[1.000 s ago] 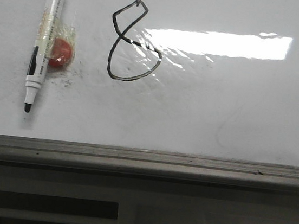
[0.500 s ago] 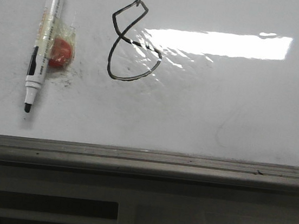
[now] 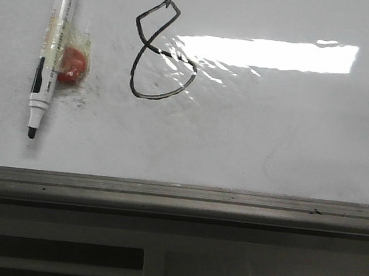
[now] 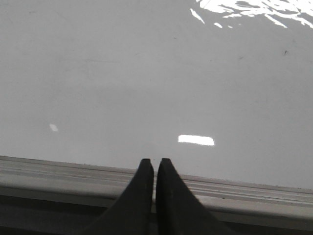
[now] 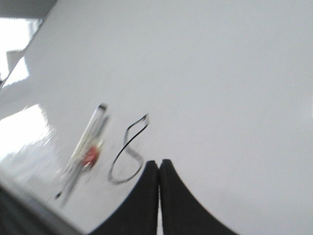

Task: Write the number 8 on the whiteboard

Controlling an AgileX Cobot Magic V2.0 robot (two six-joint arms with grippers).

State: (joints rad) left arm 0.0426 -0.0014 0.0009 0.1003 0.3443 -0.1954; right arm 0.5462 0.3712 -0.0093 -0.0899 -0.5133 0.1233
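A black hand-drawn number 8 [image 3: 160, 53] stands on the glossy whiteboard [image 3: 292, 138], left of a glare patch. A white marker [image 3: 50, 51] with a black cap end and a red lump taped to it lies on the board left of the 8, tip toward the rail. No gripper shows in the front view. My left gripper [image 4: 155, 161] is shut and empty above the board's bottom rail [image 4: 58, 174]. My right gripper [image 5: 159, 162] is shut and empty, above the board beside the 8 [image 5: 128, 149]; the marker [image 5: 85, 152] shows there too, blurred.
A grey metal rail [image 3: 177, 198] runs along the whiteboard's near edge. Faint grey smudges and specks lie near the marker and the 8. Below the rail is the robot's base with dark slots.
The whole front view has shifted very slightly left; otherwise nothing has visibly changed.
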